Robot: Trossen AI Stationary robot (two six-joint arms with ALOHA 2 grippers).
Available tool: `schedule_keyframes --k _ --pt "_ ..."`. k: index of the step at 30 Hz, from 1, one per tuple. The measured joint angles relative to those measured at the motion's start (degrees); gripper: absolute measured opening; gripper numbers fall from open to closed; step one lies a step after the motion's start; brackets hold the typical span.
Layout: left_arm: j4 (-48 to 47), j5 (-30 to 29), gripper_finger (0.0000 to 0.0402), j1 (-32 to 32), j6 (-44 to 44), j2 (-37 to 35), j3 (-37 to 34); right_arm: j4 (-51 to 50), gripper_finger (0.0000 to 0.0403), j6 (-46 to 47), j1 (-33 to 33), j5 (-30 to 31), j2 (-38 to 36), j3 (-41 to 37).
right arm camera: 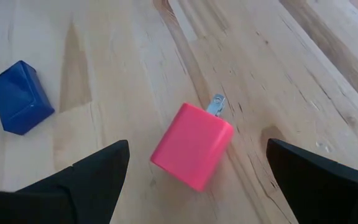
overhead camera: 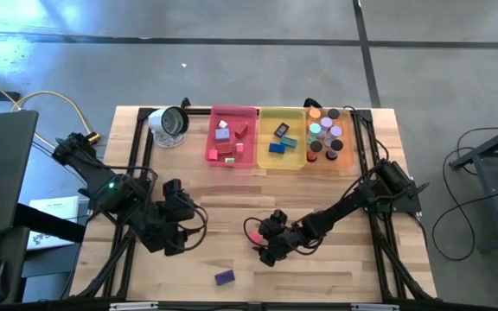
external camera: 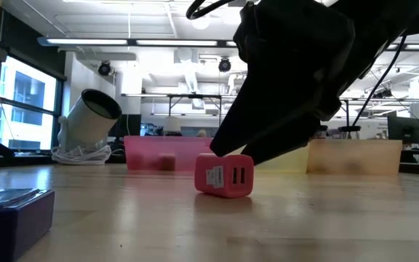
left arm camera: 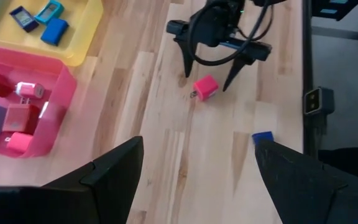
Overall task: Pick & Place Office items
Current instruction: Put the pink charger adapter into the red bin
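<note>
A: From above: right gripper (overhead camera: 264, 244) low over the bare wood near the table's front, fingers spread wide, pink charger block (overhead camera: 253, 236) lying loose just at its tips. Purple block (overhead camera: 224, 277) a little farther toward the front edge, apart from both grippers. Left gripper (overhead camera: 180, 226) off to the side, also open, holding nothing.

B: And beyond the right gripper?

A: Far across the table: pink tray (overhead camera: 233, 137), yellow tray (overhead camera: 283, 138), orange tray (overhead camera: 330, 136) in a row, each with small pieces inside. Silver-and-white round object (overhead camera: 169, 124) beside the pink tray.

B: Table-height view?

A: Pink charger block (external camera: 224, 175) flat on the wood, dark bulk of the right gripper directly over it; contact hard to judge. Purple block (external camera: 13, 207) well to the side, close to the lens.

B: Left wrist?

A: Own fingers (left arm camera: 107, 171) parted, empty. Ahead, right gripper (left arm camera: 209, 72) with tips straddling the pink charger block (left arm camera: 205, 88); blue-looking block (left arm camera: 262, 137) nearer.

B: Right wrist?

A: Pink charger block (right arm camera: 192, 146) between the open fingers (right arm camera: 98, 168), touching neither, metal prongs pointing away. Blue-looking block (right arm camera: 20, 96) outside the fingers, well apart.
</note>
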Motion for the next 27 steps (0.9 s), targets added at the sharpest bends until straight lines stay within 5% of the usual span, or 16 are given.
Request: schedule_keyframes --k 17,27 --pt "3.4 -0.2 0.0301 -2.5 -2.6 0.0 0.0 1.3 0.0359 -0.1 -1.2 0.0 3.6 0.4" --pt "7.7 -0.2 0.0301 -2.5 -2.5 0.0 0.0 0.9 0.0236 -1.2 -3.1 -0.4 4.2 0.4"
